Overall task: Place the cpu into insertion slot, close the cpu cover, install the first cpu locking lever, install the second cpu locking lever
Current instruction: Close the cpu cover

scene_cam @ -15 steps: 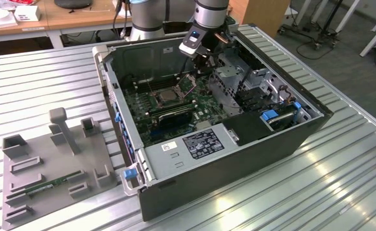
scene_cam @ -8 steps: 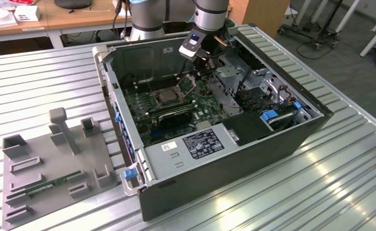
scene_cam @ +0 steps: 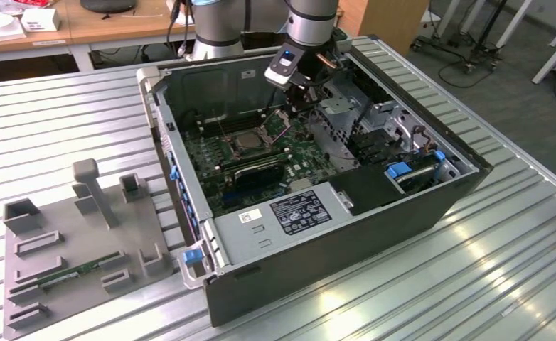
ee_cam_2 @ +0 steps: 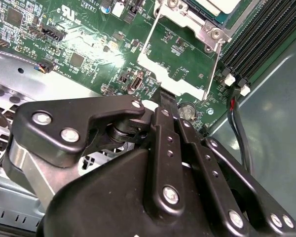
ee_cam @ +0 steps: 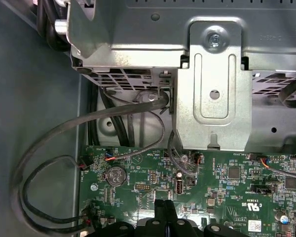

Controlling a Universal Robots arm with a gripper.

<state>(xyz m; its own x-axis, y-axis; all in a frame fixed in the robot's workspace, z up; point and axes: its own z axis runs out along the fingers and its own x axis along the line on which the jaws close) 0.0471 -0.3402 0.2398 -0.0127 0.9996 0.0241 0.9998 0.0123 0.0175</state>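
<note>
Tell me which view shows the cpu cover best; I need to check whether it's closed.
The second wrist view: the cover lies close up, open, board visible through its window. The exterior view shows the cover small, by the slot. The first wrist view faces a metal bracket and cables.

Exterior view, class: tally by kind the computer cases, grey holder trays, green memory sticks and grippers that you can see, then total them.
Computer case: 1
Grey holder tray: 1
Green memory stick: 1
Gripper: 1
Total: 4
</note>
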